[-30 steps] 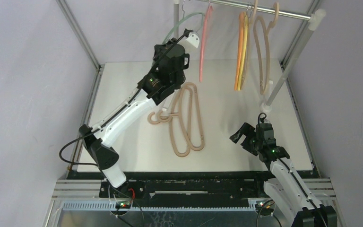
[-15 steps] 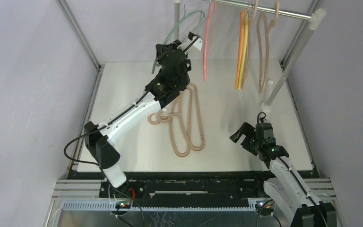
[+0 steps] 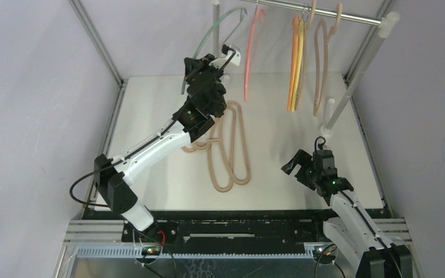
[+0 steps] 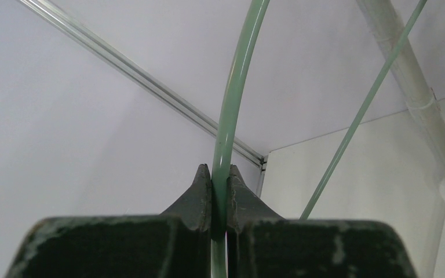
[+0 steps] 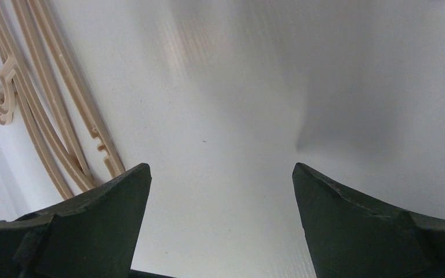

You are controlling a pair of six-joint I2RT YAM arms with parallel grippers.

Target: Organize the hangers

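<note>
1. Counter (image 3: 150, 116): white, fills the middle of the overhead view.
2. Rail (image 3: 359, 18): silver, runs across the upper right of the frame.
3. Beige hangers (image 3: 229, 133): lie flat at counter centre, long axes running up and down the frame, hooks toward the left arm, well apart from the right hand.
4. Hung hangers: pink (image 3: 248, 63), orange with yellow (image 3: 294, 69) and beige (image 3: 323, 69), below the rail.
5. Pale-green hanger (image 4: 236, 87): aloft at upper centre. Its bar arcs from the hand up and right toward the rail's left end; whether its hook is over the rail cannot be told.
6. Left hand (image 4: 219, 179): clamped tight on the pale-green bar. The rail lies above and right of it, so the likely next move is up and right.
7. Right hand (image 5: 220, 174): spread wide, holding nothing, low at lower right.
</note>
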